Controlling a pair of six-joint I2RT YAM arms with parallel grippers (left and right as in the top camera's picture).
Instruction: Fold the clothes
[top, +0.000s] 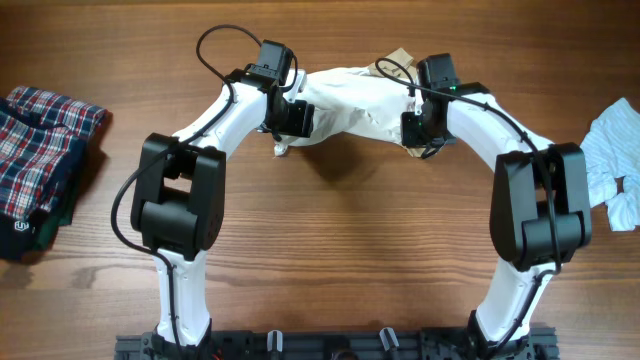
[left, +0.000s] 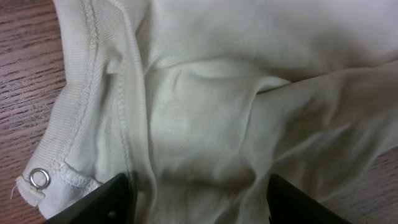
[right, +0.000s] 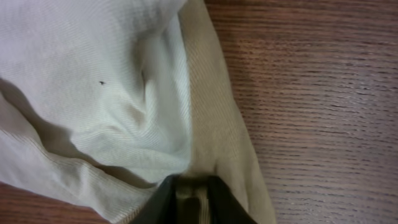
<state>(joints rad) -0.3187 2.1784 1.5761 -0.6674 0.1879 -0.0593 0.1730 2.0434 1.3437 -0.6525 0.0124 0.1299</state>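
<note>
Cream-white limp shirt with tan patches (top: 350, 100), bunched mid-fold: left gripper (left: 199, 200) spread open above it, right gripper (right: 193, 190) pinching its tan edge; next likely needs release, then smoothing.

We see two arms of one make: the left arm (top: 180, 205) at the left of the overhead frame and the right arm (top: 540, 205) at its right. Each has glossy white link shells between boxy black joint housings. A thin black cable (top: 213, 42) loops off the left wrist, and another black cable (top: 497, 108) runs along the right forearm. A small green light (top: 452, 88) glows on the right wrist. Both arms are mounted on a black base rail (top: 330, 345) at the bottom edge. The left fingers (left: 102, 202) are matte black wedges; the right fingers (right: 163, 200) look dark too.
</note>
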